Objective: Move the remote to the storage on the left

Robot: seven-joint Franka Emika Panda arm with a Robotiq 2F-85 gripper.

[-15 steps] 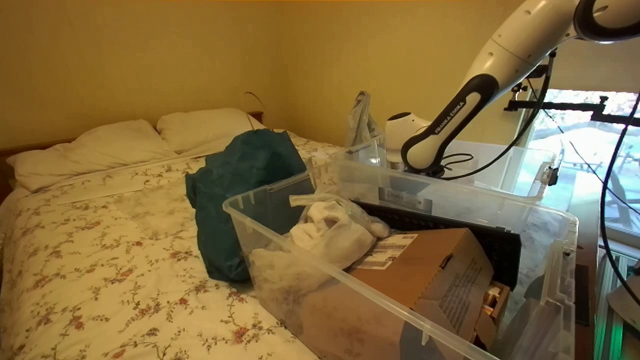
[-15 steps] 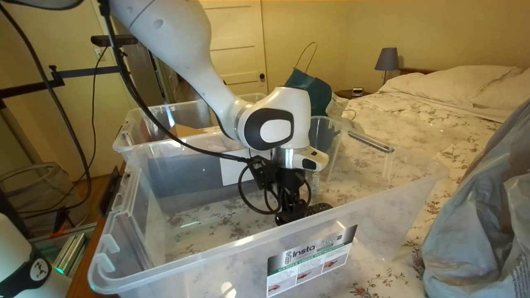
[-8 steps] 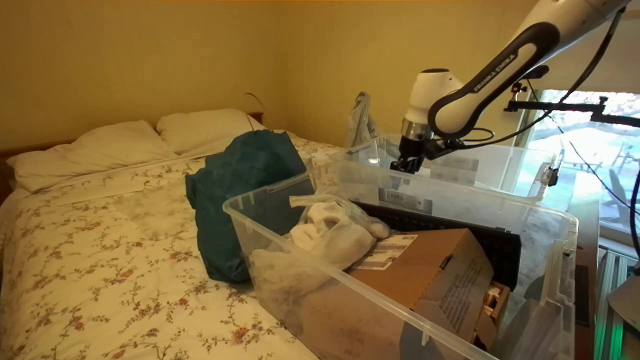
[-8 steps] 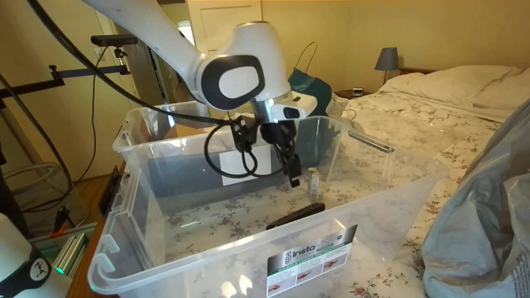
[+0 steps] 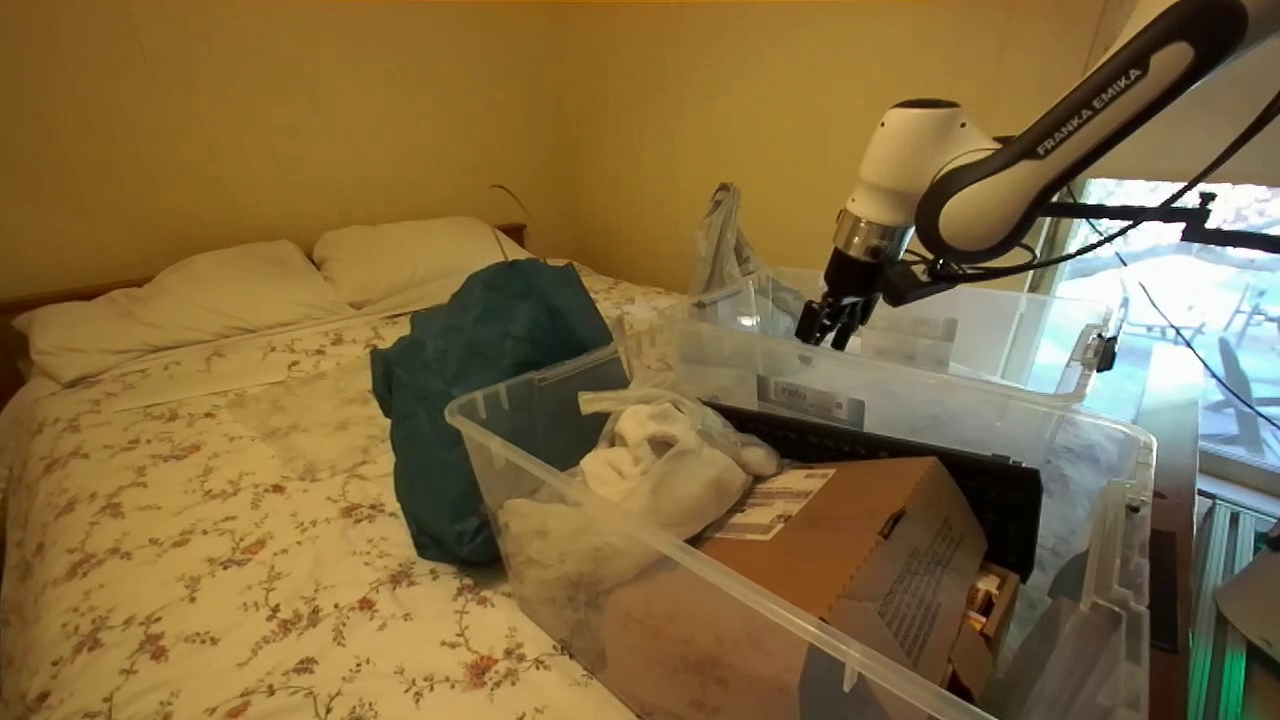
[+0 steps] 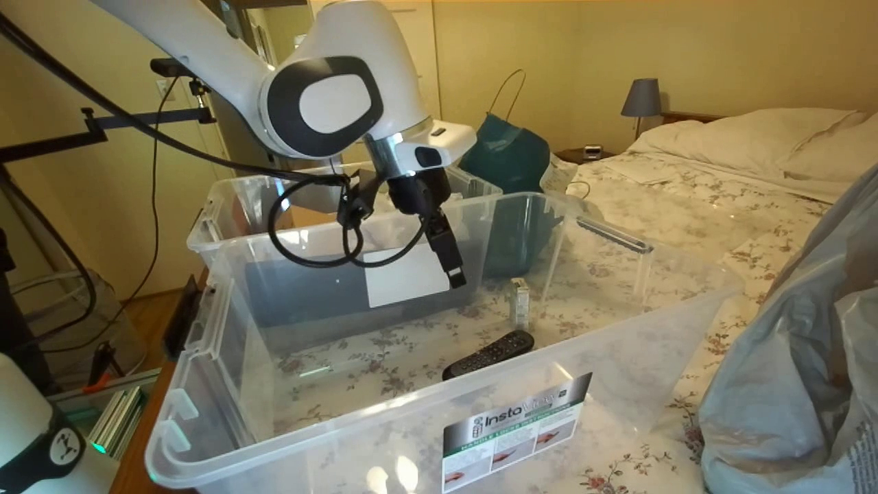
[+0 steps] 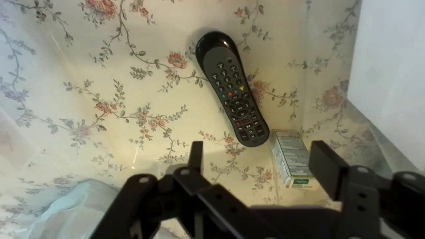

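Note:
The remote (image 6: 488, 355), long and black with buttons up, lies on the floor of a clear tub (image 6: 329, 453). It shows whole in the wrist view (image 7: 235, 93) and is hidden in an exterior view behind tub walls. My gripper (image 6: 456, 278) hangs above the remote, up and to the left of it in that exterior view; it also shows in an exterior view (image 5: 824, 333). In the wrist view its jaws (image 7: 260, 159) stand wide apart with nothing between them. The storage (image 5: 740, 586), the neighbouring clear tub, holds a brown box; its rim also shows at the back (image 6: 200, 238).
A small upright carton (image 6: 520, 304) stands by the remote (image 7: 294, 156). The storage holds a white bag (image 5: 665, 460) and a black rack (image 5: 1010, 515) beside the brown box (image 5: 850, 520). A teal bag (image 5: 480, 400) and a grey plastic bag (image 6: 796, 384) stand outside.
My gripper has risen from the tub floor at the remote and drawn back toward the robot base. The remote stays in the tub and has tipped so its buttons show.

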